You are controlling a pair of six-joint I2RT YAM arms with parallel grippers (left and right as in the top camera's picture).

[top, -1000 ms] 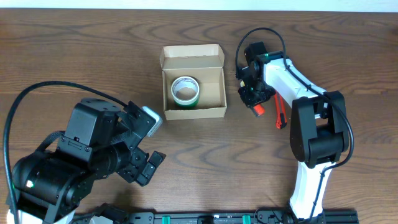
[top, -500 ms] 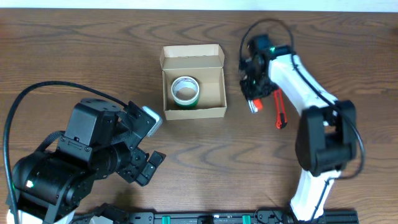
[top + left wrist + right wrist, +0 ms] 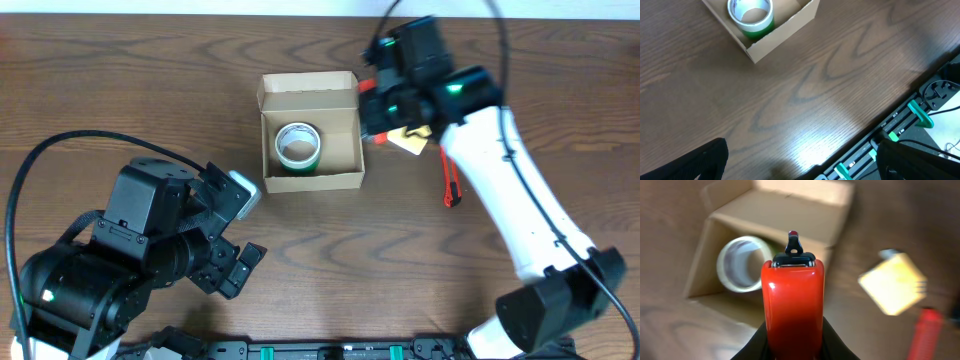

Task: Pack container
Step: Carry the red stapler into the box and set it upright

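The container (image 3: 311, 180) is an open tan cardboard box at the table's middle back, with its flap lid (image 3: 308, 92) folded back. A white and green tape roll (image 3: 297, 146) lies inside at the left. My right gripper (image 3: 383, 104) hovers just beside the box's right wall. It is shut on a glossy red tool with a black tip (image 3: 792, 295), which points over the box (image 3: 770, 217) and the roll (image 3: 740, 264). My left gripper (image 3: 232, 235) is open and empty at the front left. Its wrist view shows the box (image 3: 785, 31) far off.
A yellow pad of sticky notes (image 3: 408, 141) lies right of the box, and also shows in the right wrist view (image 3: 892, 286). A red utility knife (image 3: 449, 182) lies further right. The table's front edge with a rail (image 3: 900, 130) is near the left gripper.
My right arm has lifted the red tool off the table and carried it left and back, from beside the knife to the box's right wall. The yellow pad is now uncovered. The left arm is still.
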